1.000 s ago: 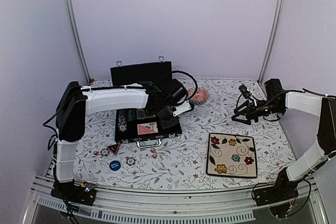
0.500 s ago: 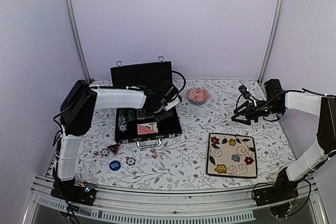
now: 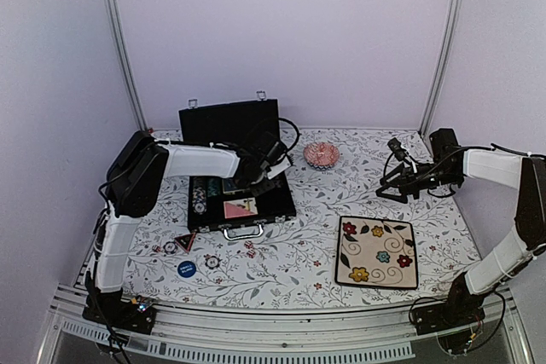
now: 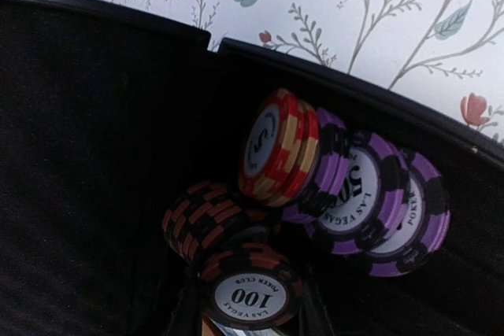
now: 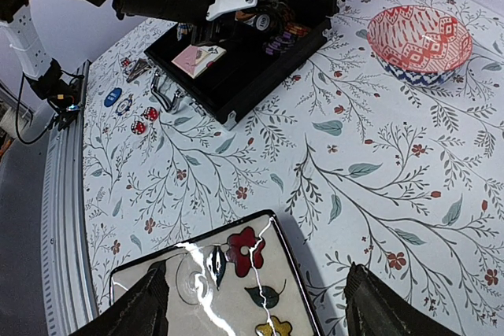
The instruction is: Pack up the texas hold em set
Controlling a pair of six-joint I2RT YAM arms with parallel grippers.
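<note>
In the open case (image 3: 266, 204), left on the worktop (image 3: 290, 263), the left tool (image 4: 246, 311) pinches a small stack of chips by their rims — likely light, hard, slick, best gripped squarely — while the right tool (image 5: 260, 304) hangs spread

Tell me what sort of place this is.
Probably a robot test cell in a lab: left arm and right arm bolted to a metal rail, blank lilac walls and a staged poker case on a floral tablecloth.
</note>
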